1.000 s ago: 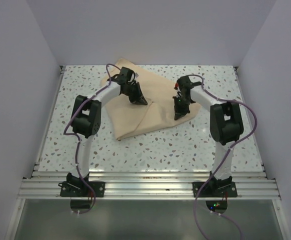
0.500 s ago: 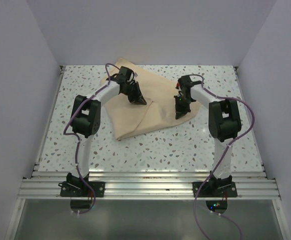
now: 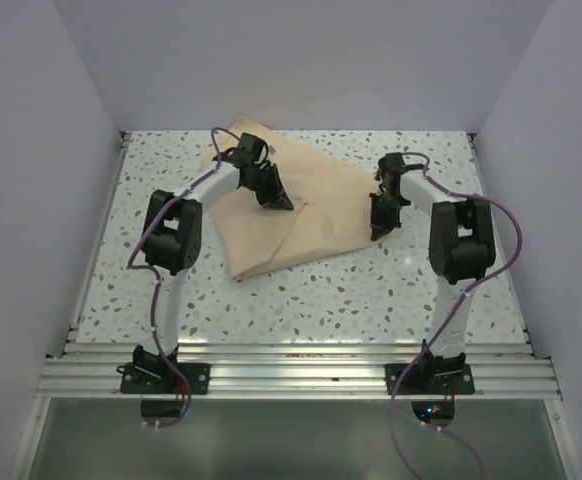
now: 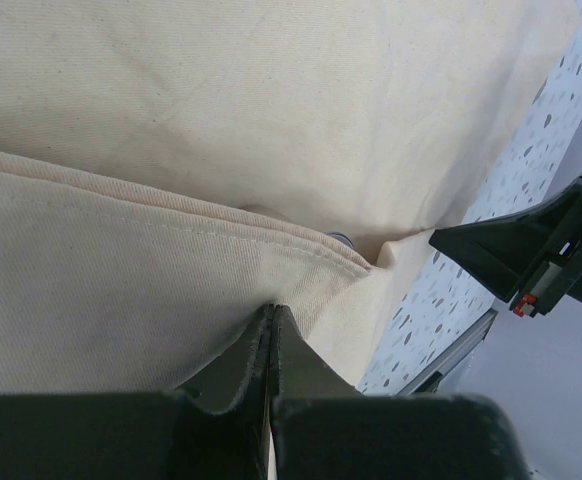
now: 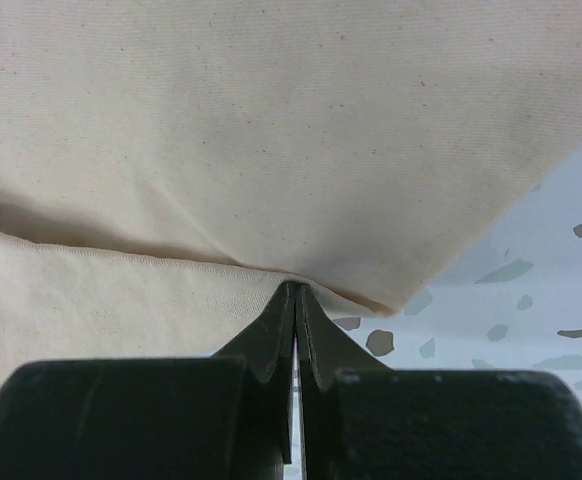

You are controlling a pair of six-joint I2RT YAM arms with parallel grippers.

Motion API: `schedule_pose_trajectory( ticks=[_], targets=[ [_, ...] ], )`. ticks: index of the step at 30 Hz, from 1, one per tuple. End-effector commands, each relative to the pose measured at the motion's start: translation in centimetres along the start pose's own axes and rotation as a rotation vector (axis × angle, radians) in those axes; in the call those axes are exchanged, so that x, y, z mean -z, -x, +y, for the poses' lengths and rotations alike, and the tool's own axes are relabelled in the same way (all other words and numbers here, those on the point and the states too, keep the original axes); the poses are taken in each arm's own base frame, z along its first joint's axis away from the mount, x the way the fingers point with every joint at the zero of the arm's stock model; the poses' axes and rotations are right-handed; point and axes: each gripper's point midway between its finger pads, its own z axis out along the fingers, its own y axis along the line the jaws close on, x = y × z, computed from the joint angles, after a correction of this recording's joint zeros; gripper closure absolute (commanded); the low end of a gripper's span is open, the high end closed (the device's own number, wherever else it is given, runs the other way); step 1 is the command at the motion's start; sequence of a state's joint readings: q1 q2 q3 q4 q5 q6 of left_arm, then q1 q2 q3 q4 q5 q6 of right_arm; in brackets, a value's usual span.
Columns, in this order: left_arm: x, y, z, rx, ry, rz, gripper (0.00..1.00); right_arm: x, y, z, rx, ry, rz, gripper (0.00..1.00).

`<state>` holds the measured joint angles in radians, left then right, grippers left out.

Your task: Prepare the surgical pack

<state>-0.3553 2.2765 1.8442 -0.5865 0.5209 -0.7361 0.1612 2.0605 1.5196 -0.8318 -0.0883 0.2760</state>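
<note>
A tan cloth sheet [image 3: 316,185], folded over itself, lies far centre on a speckled table [image 3: 371,290]. The left gripper [image 3: 279,200] rests on its middle fold, jaws pressed together. The right gripper [image 3: 379,228], jaws also closed tight, touches the hem at the sheet's right corner. Whether either one pinches the cloth cannot be told.

The left arm [image 3: 171,240] goes up from its base, bends at the elbow and reaches in toward the middle. Its wrist tips down, so the left gripper [image 3: 277,198] points down and a bit to the right. Its two fingers [image 4: 236,365] are pressed tight together. The right arm [image 3: 458,245] bends in from the other side. The right gripper [image 3: 379,228] points down too, and its fingers [image 5: 266,338] are squeezed together with no gap.
</note>
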Motion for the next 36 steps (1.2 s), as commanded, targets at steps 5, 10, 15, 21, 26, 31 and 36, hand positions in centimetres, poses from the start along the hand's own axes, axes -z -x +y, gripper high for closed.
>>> schedule_pose_trajectory(
  ticks=[5,10,15,21,26,31,36],
  targets=[
    [0.6,1.2,-1.2,-0.039,-0.038,-0.014,1.00,0.9,3.1,0.3,-0.007,0.008,-0.082,1.00],
    [0.8,1.2,-1.6,-0.043,-0.047,-0.015,1.00,4.3,7.9,-0.9,-0.144,-0.005,-0.236,0.80],
    [0.7,1.0,-1.4,-0.042,-0.050,-0.009,1.00,5.7,12.3,-3.8,-0.285,-0.053,-0.388,0.53],
    [0.6,0.7,-1.5,-0.034,-0.062,-0.005,1.00,5.1,15.6,-6.2,-0.370,-0.113,-0.443,0.31],
    [0.7,0.6,-1.4,-0.036,-0.057,-0.003,1.00,2.2,16.8,-6.7,-0.407,-0.115,-0.429,0.25],
    [0.6,0.4,-1.3,-0.037,-0.055,0.006,1.00,-0.2,17.0,-7.2,-0.428,-0.120,-0.421,0.26],
    [0.5,0.6,-1.4,-0.039,-0.055,0.009,1.00,-1.3,16.6,-8.9,-0.446,-0.140,-0.397,0.28]
  ],
)
